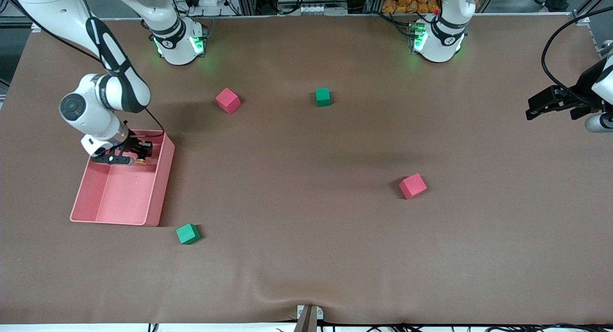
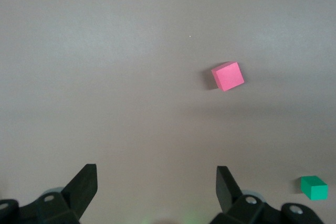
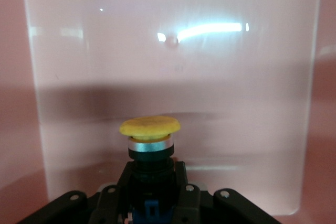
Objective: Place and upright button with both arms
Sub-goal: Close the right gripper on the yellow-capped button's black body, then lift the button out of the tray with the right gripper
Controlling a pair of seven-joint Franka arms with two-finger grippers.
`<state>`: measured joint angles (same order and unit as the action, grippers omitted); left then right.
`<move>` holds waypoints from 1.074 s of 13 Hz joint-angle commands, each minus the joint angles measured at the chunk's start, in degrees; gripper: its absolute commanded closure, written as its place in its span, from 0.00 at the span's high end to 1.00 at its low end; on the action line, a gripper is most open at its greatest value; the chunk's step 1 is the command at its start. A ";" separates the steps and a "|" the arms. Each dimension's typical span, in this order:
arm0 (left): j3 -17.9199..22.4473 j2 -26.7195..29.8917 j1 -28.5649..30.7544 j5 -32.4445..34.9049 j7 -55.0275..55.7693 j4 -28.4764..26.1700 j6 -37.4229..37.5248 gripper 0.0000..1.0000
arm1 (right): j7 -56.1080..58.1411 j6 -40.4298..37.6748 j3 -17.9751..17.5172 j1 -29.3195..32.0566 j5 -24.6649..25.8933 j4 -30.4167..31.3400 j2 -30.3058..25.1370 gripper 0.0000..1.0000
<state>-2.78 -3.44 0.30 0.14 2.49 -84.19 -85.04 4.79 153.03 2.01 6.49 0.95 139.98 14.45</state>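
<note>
In the glossy pink tray (image 1: 160,178), right gripper (image 1: 136,155) clenches the round-capped button (image 3: 150,135); left gripper (image 2: 155,190) waits, released.

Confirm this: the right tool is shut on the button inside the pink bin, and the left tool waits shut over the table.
Wrong only about the left tool: the left wrist view shows it open. The right tool is shut on the button in the pink bin.

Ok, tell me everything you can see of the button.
The button is tiny, with a round, matte orange-yellow cap, a silvery ring beneath it and a short black cylindrical body. The right end effector is shut on the body, so its fingers are what touch it, with the cap sticking out past the fingertips. It is held inside the pink tray, at the end farther from the front camera.
</note>
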 commanded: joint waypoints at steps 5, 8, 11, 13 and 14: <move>-0.30 0.10 0.49 -0.31 -1.17 0.43 0.40 1.00 | 5.32 -26.94 -0.96 0.28 0.64 -19.09 -3.03 0.00; -0.30 0.10 0.49 -0.31 -1.17 0.43 0.40 1.00 | 5.23 -35.86 -0.96 -5.76 0.46 -26.85 -2.76 0.01; -0.30 0.10 0.58 -0.31 -1.26 0.43 0.40 1.00 | 4.18 -35.97 -1.05 -13.93 -0.77 -28.09 -2.32 0.01; -0.30 0.10 0.58 -0.31 -1.26 0.43 0.40 1.00 | 2.08 -35.70 -1.05 -18.59 -3.04 -29.32 -1.54 0.01; -0.30 0.10 0.58 -0.40 -1.26 0.43 0.40 1.00 | 1.72 -35.70 -1.05 -21.14 -5.06 -30.37 -0.57 0.02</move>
<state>-2.78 -3.44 0.30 0.14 2.49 -84.19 -85.04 7.31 117.96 0.30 -10.93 -1.17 112.68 11.64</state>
